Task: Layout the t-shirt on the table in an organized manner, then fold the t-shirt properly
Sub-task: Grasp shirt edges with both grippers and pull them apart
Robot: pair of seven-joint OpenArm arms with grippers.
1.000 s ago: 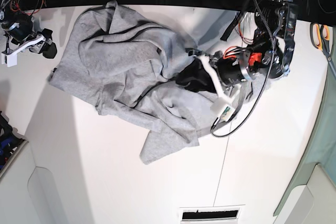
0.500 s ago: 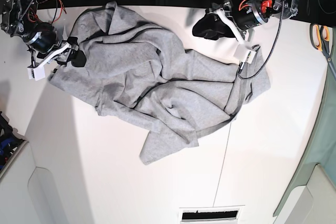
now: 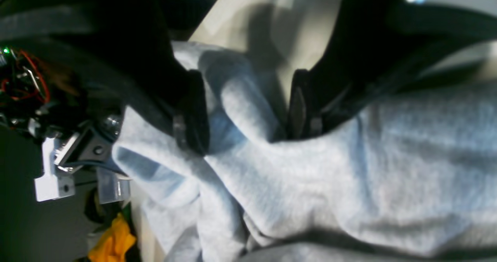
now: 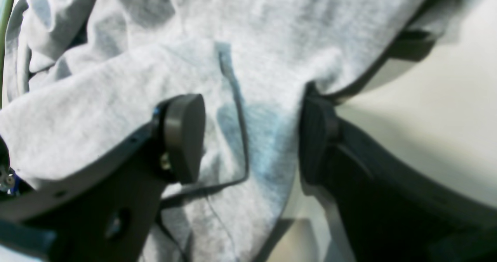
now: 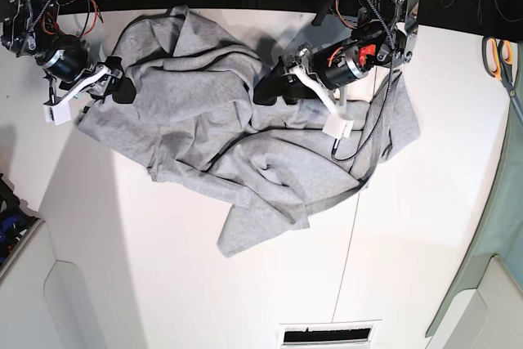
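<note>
Between our left gripper's [image 3: 248,110] parted jaws a ridge of the grey t-shirt [image 5: 245,136] rises; one pad [image 3: 192,110] presses the cloth, the other sits just beside it, and we cannot tell whether anything is gripped; our right gripper [image 4: 250,137] stands wide open astride the shirt's edge, one finger [image 4: 182,136] over the fabric, the other over bare table [image 5: 245,300]; the shirt lies crumpled between both grippers across the far half of the white tabletop; we see no containers.
</note>
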